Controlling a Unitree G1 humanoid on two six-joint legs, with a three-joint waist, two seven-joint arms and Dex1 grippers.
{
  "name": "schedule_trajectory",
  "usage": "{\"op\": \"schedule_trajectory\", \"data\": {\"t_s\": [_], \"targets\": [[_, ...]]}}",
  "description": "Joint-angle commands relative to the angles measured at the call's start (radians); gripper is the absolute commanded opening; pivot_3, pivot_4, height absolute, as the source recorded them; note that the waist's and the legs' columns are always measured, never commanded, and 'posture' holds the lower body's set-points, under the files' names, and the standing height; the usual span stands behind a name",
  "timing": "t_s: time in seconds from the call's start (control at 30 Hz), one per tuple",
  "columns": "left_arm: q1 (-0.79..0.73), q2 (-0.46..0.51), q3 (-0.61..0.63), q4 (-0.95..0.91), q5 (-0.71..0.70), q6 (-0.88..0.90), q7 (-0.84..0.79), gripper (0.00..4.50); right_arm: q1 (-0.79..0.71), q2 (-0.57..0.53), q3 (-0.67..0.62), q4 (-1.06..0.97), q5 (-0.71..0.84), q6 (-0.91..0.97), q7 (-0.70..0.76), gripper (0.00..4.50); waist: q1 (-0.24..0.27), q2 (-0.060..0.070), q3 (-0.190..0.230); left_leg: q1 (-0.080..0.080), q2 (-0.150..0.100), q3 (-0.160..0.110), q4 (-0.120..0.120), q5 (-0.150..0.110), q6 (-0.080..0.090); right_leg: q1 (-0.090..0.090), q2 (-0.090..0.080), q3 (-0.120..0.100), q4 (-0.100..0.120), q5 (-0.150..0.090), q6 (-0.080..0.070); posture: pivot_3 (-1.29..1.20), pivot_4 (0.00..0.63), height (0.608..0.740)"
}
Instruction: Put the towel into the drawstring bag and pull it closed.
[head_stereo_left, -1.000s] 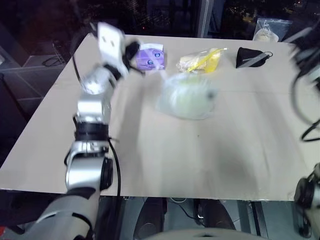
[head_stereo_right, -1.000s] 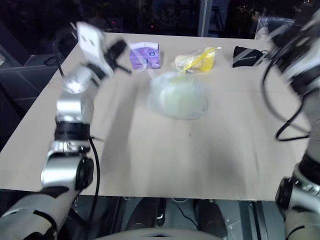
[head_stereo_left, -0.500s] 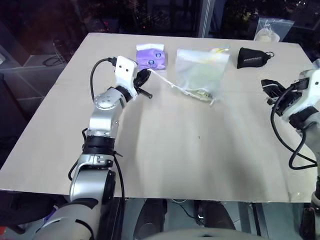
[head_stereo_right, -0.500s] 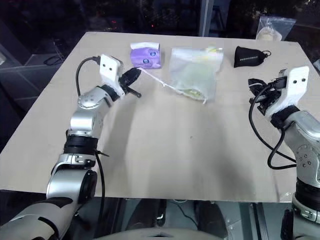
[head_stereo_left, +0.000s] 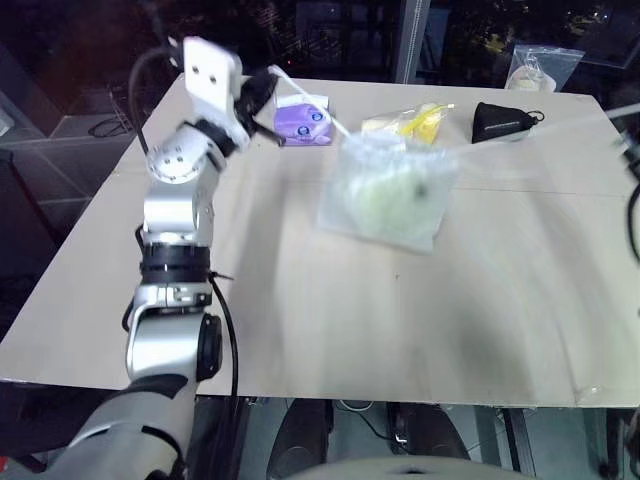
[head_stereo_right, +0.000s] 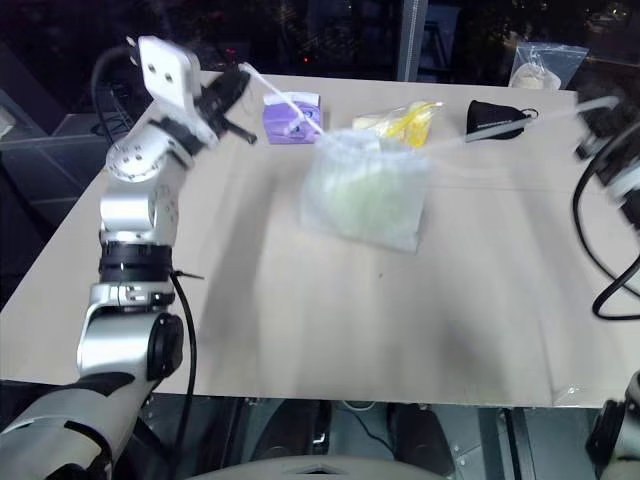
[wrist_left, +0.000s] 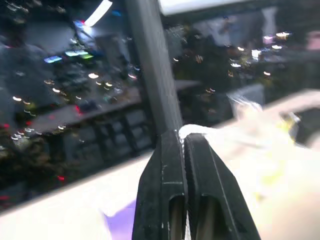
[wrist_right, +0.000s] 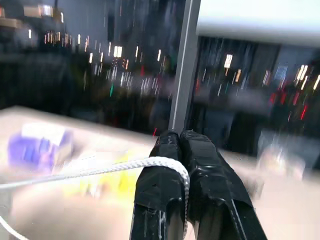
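The drawstring bag, white and semi-sheer, hangs blurred over the middle of the table. The pale green towel shows through its fabric. One white cord runs taut from the bag's mouth to my left gripper, which is raised at the far left and shut on it. The other cord stretches right to my right gripper at the table's right side, also shut on it.
Along the far edge of the beige table lie a purple packet, a yellow item in clear plastic and a small black pouch. A clear bag sits beyond the far right corner.
Half a second ago the bag lay flat near the far edge with slack cord. Now it hangs between both grippers, which stand higher and farther apart, and the cords are taut.
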Motion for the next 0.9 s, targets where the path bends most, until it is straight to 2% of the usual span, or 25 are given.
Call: {"op": "schedule_trajectory", "data": {"t_s": [0.03, 0.1, 0.23, 0.37, 0.53, 0.6, 0.67, 0.73, 0.83, 0.87, 0.9], "targets": [[-0.015, 0.037, 0.029, -0.086, -0.020, 0.002, -0.003, 0.07, 0.008, -0.055, -0.073, 0.005, -0.067, -0.031, -0.045, 0.00, -0.001, 0.000, 0.000, 0.000, 0.000, 0.000, 0.001, 0.000, 0.000, 0.000, 0.000, 0.000, 0.000, 0.000, 0.000, 0.00, 0.150, 0.740], [0.011, 0.064, 0.051, -0.067, -0.010, -0.013, 0.011, 0.07, 0.056, -0.076, -0.125, 0.108, -0.173, -0.058, -0.105, 0.00, 0.000, -0.001, -0.001, 0.000, 0.000, 0.000, 0.002, 0.000, 0.000, 0.001, 0.000, 0.000, 0.000, 0.000, 0.000, 0.00, 0.150, 0.740], [-0.027, 0.095, 0.125, 0.024, 0.005, -0.018, 0.149, 0.07, 0.056, -0.125, -0.244, 0.274, -0.291, -0.108, -0.217, 0.00, 0.004, -0.002, -0.002, 0.004, 0.000, 0.000, 0.001, 0.000, 0.000, 0.003, 0.000, 0.000, 0.000, 0.000, 0.000, 0.00, 0.150, 0.740], [-0.067, 0.124, 0.170, 0.164, 0.011, 0.016, 0.274, 0.07, 0.037, -0.180, -0.287, 0.433, -0.375, -0.145, -0.288, 0.00, 0.000, -0.001, -0.002, 0.005, 0.000, 0.001, 0.001, 0.000, 0.000, 0.004, 0.001, 0.001, 0.000, 0.000, 0.000, 0.00, 0.150, 0.740], [-0.103, 0.171, 0.177, 0.313, -0.001, -0.012, 0.285, 0.07, 0.041, -0.232, -0.281, 0.558, -0.420, -0.209, -0.288, 0.00, -0.005, -0.002, -0.002, 0.006, 0.001, 0.002, 0.000, 0.000, 0.000, 0.003, 0.002, 0.002, 0.000, 0.000, 0.000, 0.00, 0.150, 0.740], [-0.081, 0.151, 0.167, 0.271, -0.038, -0.010, 0.211, 0.07, 0.048, -0.213, -0.255, 0.501, -0.351, -0.200, -0.200, 0.00, -0.004, -0.002, -0.002, 0.005, 0.001, 0.003, -0.001, 0.000, 0.000, 0.003, 0.002, 0.003, -0.001, 0.000, 0.000, 0.00, 0.150, 0.740], [-0.019, 0.117, 0.123, 0.169, -0.098, 0.057, 0.082, 0.07, 0.122, -0.181, -0.182, 0.355, -0.218, -0.139, -0.015, 0.00, -0.005, -0.001, -0.002, 0.005, 0.001, 0.003, -0.003, 0.000, 0.000, 0.003, 0.001, 0.003, -0.002, 0.000, 0.000, 0.00, 0.150, 0.740], [0.076, 0.092, 0.038, 0.031, -0.122, 0.102, -0.024, 0.07, 0.211, -0.142, -0.090, 0.191, -0.122, -0.100, 0.101, 0.00, -0.009, -0.001, -0.003, 0.007, 0.001, 0.004, -0.006, 0.000, 0.000, 0.003, 0.002, 0.004, -0.002, 0.000, 0.000, 0.00, 0.150, 0.740], [0.200, 0.012, -0.070, -0.130, -0.126, 0.120, -0.091, 0.07, 0.242, -0.039, 0.083, -0.009, -0.013, -0.016, 0.106, 0.00, -0.007, 0.000, -0.003, 0.007, 0.003, 0.003, -0.007, 0.000, 0.000, 0.002, 0.003, 0.004, -0.001, 0.000, 0.000, 0.00, 0.150, 0.740], [0.209, -0.004, -0.077, -0.138, -0.119, 0.115, -0.091, 0.07, 0.235, -0.026, 0.112, -0.025, -0.012, -0.002, 0.100, 0.00, -0.003, 0.000, -0.002, 0.007, 0.003, 0.003, -0.007, 0.000, 0.000, 0.002, 0.002, 0.003, -0.001, 0.000, 0.000, 0.00, 0.150, 0.740], [0.225, -0.018, -0.109, -0.140, -0.111, 0.139, -0.115, 0.07, 0.227, -0.021, 0.197, -0.027, -0.068, -0.005, 0.098, 0.00, 0.005, -0.001, -0.001, 0.006, 0.002, 0.003, -0.006, 0.000, 0.000, 0.002, 0.002, 0.003, 0.000, 0.000, 0.000, 0.00, 0.150, 0.740]]}}
